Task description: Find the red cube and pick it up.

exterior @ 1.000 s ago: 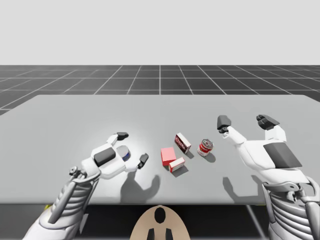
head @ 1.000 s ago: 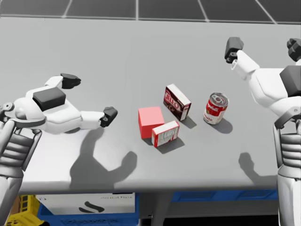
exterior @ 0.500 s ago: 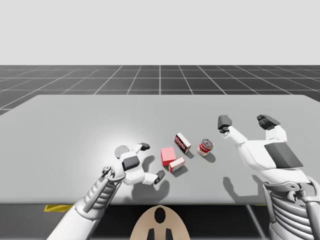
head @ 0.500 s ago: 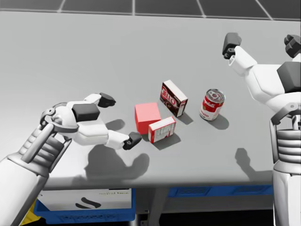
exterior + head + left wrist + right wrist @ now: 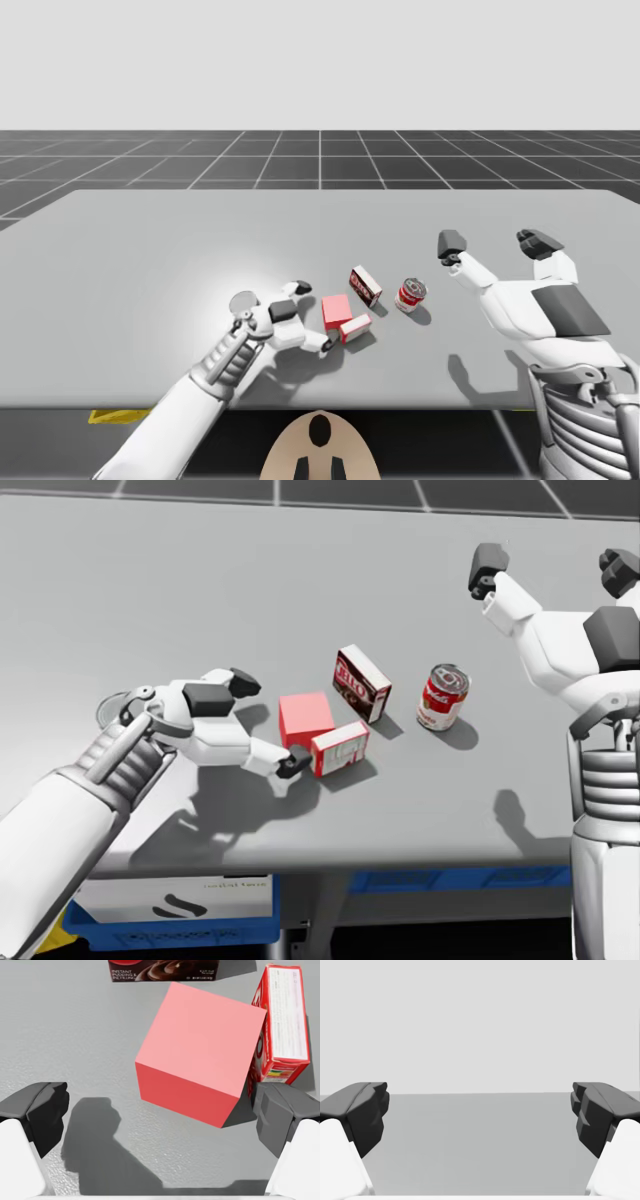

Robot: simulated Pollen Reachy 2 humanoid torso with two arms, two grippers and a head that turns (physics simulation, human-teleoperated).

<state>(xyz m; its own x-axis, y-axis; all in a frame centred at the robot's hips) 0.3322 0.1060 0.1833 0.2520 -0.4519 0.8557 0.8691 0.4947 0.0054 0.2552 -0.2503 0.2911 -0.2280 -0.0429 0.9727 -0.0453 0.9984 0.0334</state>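
Note:
The red cube rests on the grey table near its front middle. My left gripper is open and low over the table. It is right at the cube's left side, with its fingers spread wider than the cube. In the left wrist view the cube lies just ahead of the fingertips, touching neither. My right gripper hangs open above the table's right side, holding nothing.
A small red-and-white box lies against the cube's front right, close to one left finger. A dark box stands behind the cube, a red-and-white can further right. A low round tin sits left of my wrist.
My left arm has swung right and forward, bringing its open gripper from the round tin up to the cube. My head has turned a little. The right arm has stayed put.

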